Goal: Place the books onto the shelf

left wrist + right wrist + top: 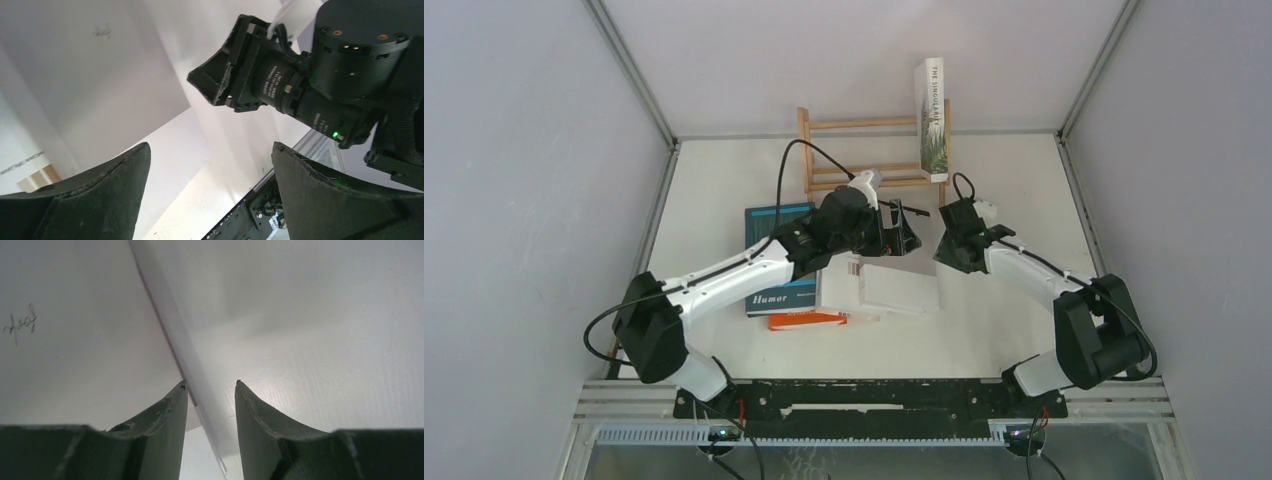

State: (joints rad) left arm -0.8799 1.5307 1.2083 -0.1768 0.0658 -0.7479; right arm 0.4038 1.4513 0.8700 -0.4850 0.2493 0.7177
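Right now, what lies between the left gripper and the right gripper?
A white box: the top view shows it on the table between the left gripper and right gripper.

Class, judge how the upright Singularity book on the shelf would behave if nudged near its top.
The Singularity book stands tall and narrow at the right end of the shelf with no book beside it, so it would probably tip over sideways. Its spine looks straight, so it is likely stiff, not floppy.
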